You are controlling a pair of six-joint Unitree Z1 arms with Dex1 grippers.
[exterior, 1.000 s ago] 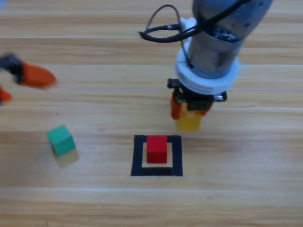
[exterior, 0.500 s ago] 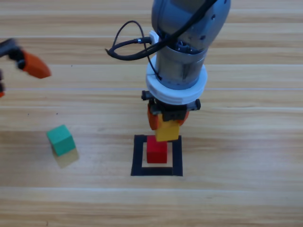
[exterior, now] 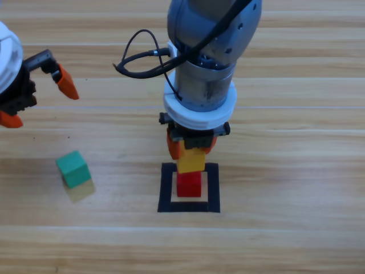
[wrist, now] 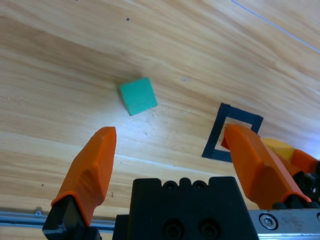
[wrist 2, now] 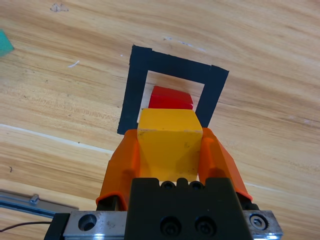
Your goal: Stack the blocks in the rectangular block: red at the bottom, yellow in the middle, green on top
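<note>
Inside rectangular block [exterior: 165, 188]: red [exterior: 189, 184]; right pincer [exterior: 191, 149] clenching yellow [exterior: 191, 160]; left pincer [exterior: 39, 94] released.

The left gripper [wrist: 170, 150] hangs above the wooden table [wrist: 60, 65], its 2 orange jaws spread wide with nothing between them. Beyond the jaws, 1 green cube [wrist: 137, 96] sits alone on the wood. Farther right lies the black tape outline [wrist: 232, 132], partly hidden behind the right-hand jaw. At the right edge, a bit of yellow cube [wrist: 280, 148] shows beside the right gripper's orange finger [wrist: 305, 161].
</note>
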